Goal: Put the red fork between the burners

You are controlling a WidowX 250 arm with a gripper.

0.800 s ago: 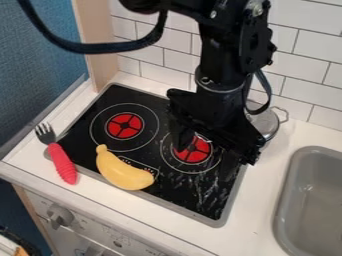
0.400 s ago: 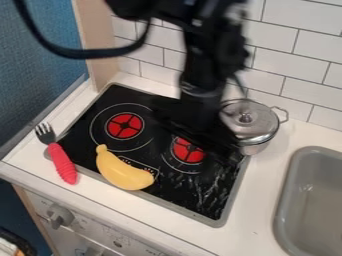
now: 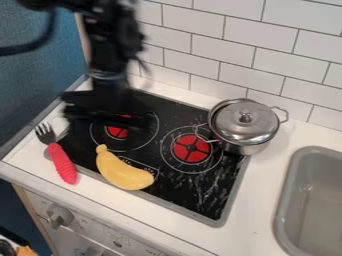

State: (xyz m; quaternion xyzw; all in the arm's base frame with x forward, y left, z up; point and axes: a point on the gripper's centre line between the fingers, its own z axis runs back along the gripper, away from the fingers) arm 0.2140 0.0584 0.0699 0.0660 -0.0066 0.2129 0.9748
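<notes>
The black gripper (image 3: pixel 103 120) hangs blurred over the stove's back left, partly covering the left burner (image 3: pixel 119 131). To its lower left lies the red fork (image 3: pixel 62 163), apart from the gripper. Its red handle points toward the counter's front edge, and its dark tines point up and left, on the white counter beside the stove's left edge. The right burner (image 3: pixel 192 148) is in full view.
A yellow banana (image 3: pixel 123 171) lies on the front left of the black stove top (image 3: pixel 194 197), right of the fork. At the stove's back right stands a lidded metal pot (image 3: pixel 246 125). A grey sink (image 3: pixel 310 200) is at the right, and a tiled wall (image 3: pixel 220 50) rises behind.
The arm and gripper have swung left from over the right burner to the left burner, uncovering the pot and right burner. Fork and banana have stayed put.
</notes>
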